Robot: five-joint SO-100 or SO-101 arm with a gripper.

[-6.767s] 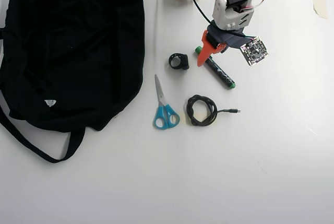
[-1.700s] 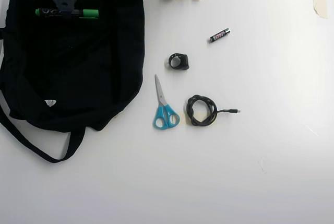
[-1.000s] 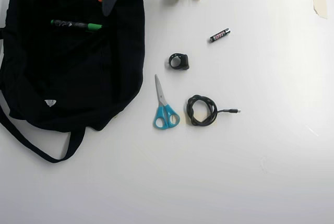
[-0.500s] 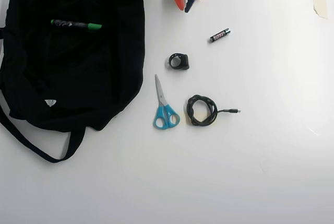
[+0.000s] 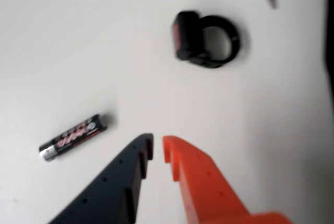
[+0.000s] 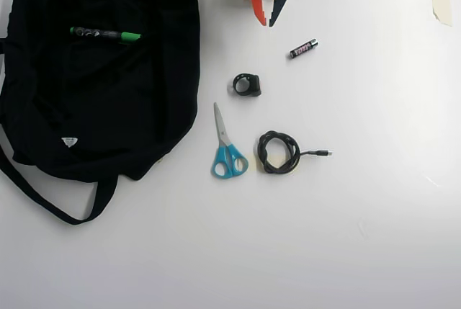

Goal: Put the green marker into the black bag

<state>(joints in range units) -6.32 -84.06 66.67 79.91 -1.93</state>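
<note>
In the overhead view the green marker (image 6: 104, 34) lies flat on top of the black bag (image 6: 101, 100), near the bag's upper left, with its bright green cap pointing right. The bag fills the left side of the table, its strap trailing to the lower left. My gripper (image 6: 266, 24) hangs at the top centre by the arm's base, well right of the bag. In the wrist view the gripper (image 5: 156, 143) has its dark and orange fingertips almost touching, with nothing between them. The marker does not show in the wrist view.
A black-and-pink battery (image 6: 303, 49) (image 5: 73, 137) lies just right of the gripper. Below it are a black ring-shaped clip (image 6: 247, 84) (image 5: 206, 41), blue-handled scissors (image 6: 228, 147) and a coiled black cable (image 6: 279, 152). A scrap of tape (image 6: 441, 3) sits at the far right.
The gripper carried the marker over the bag, let it go there, and has swung right, back to the table by the arm's base. The marker stays still on the bag.
</note>
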